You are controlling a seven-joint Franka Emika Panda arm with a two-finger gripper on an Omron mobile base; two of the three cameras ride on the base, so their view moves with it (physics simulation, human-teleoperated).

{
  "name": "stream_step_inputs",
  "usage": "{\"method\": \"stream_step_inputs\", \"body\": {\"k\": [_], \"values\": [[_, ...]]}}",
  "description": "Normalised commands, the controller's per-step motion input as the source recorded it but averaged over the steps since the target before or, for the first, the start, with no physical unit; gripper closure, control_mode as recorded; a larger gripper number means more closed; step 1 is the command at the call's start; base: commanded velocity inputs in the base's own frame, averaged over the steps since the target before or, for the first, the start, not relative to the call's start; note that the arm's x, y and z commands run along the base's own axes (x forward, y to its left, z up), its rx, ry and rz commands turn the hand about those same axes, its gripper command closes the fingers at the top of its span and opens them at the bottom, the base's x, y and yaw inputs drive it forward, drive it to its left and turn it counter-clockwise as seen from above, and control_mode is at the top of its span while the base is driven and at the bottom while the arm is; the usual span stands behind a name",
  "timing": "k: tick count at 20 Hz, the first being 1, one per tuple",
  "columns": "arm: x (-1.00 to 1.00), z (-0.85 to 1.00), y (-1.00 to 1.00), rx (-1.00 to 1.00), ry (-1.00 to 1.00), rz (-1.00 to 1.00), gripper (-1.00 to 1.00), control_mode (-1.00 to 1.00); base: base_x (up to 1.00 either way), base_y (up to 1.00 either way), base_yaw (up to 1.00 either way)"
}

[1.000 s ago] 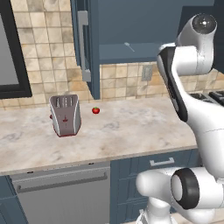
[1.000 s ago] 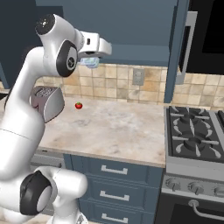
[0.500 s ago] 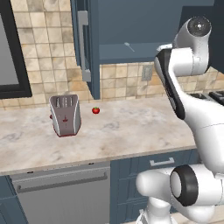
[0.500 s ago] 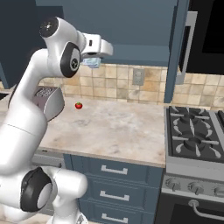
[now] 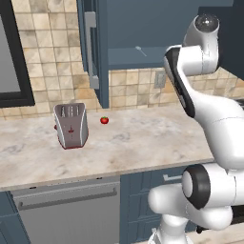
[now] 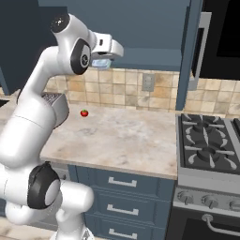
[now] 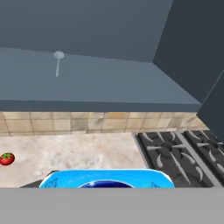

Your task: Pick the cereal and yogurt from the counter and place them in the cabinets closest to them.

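Observation:
My gripper (image 6: 101, 60) is raised in front of the open cabinets (image 6: 154, 28), shut on the yogurt (image 6: 99, 63), a small light-blue and white cup just under the hand. In the hand view the yogurt (image 7: 107, 178) lies at the bottom edge, with the blue shelf (image 7: 109, 83) straight ahead and a little higher. The counter (image 5: 143, 138) runs below, beige and marbled. The cereal is out of view.
A spoon (image 7: 57, 61) lies on the shelf to the left. A silver toaster (image 5: 70, 125) and a red tomato (image 5: 104, 120) stand on the counter. The open cabinet door (image 5: 93, 47) juts out left of the shelf. The stove (image 6: 211, 145) borders the counter on the right.
The hand with the yogurt has moved a little up and toward the cabinet shelf. Toaster and tomato have stayed put.

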Motion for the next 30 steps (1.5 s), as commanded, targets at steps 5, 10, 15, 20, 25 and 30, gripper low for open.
{"method": "stream_step_inputs", "body": {"k": [5,10,15,20,25,30], "values": [[0.29,0.2,-0.02,0.06,0.0,-0.04,1.0,-1.0,0.0,0.0,0.0],[0.24,0.12,-0.01,0.03,0.0,-0.02,1.0,-1.0,0.0,0.0,0.0],[0.18,0.0,0.0,0.0,0.0,0.0,1.0,-1.0,0.0,0.0,0.0],[0.05,0.0,0.0,0.0,-0.01,0.0,1.0,-1.0,0.0,0.0,0.0],[0.02,0.0,0.0,0.0,0.0,0.0,1.0,-1.0,0.0,0.0,0.0],[0.13,-0.08,0.0,0.0,0.0,0.0,1.0,-1.0,0.0,0.0,0.0]]}}
